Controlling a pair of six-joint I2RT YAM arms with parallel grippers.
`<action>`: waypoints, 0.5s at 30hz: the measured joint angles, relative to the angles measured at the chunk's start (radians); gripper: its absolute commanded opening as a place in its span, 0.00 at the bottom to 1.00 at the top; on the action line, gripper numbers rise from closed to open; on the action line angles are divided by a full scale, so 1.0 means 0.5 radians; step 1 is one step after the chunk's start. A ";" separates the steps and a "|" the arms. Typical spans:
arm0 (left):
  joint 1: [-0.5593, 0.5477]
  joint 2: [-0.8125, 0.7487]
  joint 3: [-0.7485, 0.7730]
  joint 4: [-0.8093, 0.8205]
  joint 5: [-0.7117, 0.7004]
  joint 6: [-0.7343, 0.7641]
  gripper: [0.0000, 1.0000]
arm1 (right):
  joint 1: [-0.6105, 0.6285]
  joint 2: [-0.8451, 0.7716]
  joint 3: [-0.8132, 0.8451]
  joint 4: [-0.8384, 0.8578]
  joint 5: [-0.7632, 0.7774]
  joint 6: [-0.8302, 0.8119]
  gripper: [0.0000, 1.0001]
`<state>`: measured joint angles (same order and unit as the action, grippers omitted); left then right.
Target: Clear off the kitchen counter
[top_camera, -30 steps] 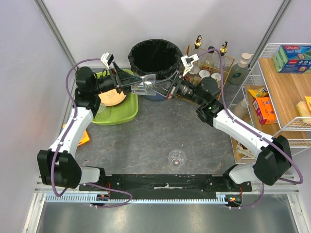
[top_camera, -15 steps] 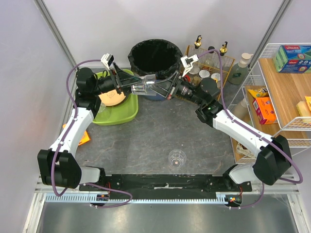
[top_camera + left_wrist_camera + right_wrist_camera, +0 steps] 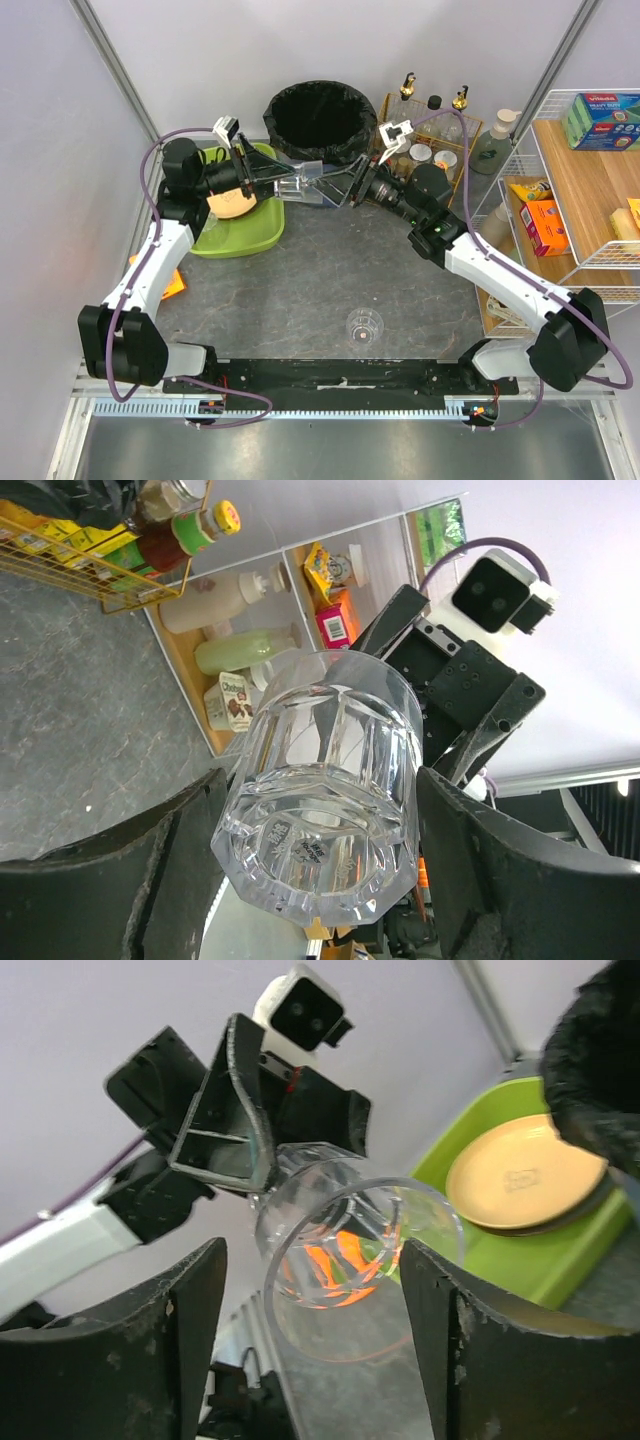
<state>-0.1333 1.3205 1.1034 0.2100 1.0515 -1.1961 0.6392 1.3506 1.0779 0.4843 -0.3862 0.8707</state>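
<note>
the kitchen counter (image 3: 320,270) is far from clear: a small glass (image 3: 365,325) stands at its 6 o'clock, and a green tray (image 3: 250,235) with a yellow plate (image 3: 232,203) sits at 10 o'clock. above the 12 o'clock edge, just before the black-lined bin (image 3: 320,118), a clear tumbler (image 3: 320,780) hangs in the air. the change is a handover. the right gripper (image 3: 310,1290), clamped a second ago, has let go: its jaws now stand wide and hold nothing. the left gripper (image 3: 280,182) grips the tumbler's sides, jaws spread wide around it. i judge the left arm now carries it alone, likely towards the tray.
</note>
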 measured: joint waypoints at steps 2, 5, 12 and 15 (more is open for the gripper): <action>0.000 0.019 0.040 -0.121 -0.005 0.081 0.05 | 0.000 -0.024 0.000 -0.085 0.060 -0.060 0.92; 0.001 0.031 0.130 -0.346 -0.027 0.224 0.04 | 0.000 -0.050 0.000 -0.188 0.141 -0.130 0.98; 0.006 0.032 0.472 -0.984 -0.240 0.726 0.04 | 0.000 -0.154 0.010 -0.468 0.391 -0.291 0.98; 0.008 0.037 0.633 -1.288 -0.445 0.967 0.04 | -0.002 -0.217 0.047 -0.602 0.517 -0.371 0.98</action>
<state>-0.1291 1.3392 1.4200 -0.4339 0.8291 -0.7128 0.6384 1.2423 1.1015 0.1833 -0.1280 0.6853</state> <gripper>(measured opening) 0.771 0.980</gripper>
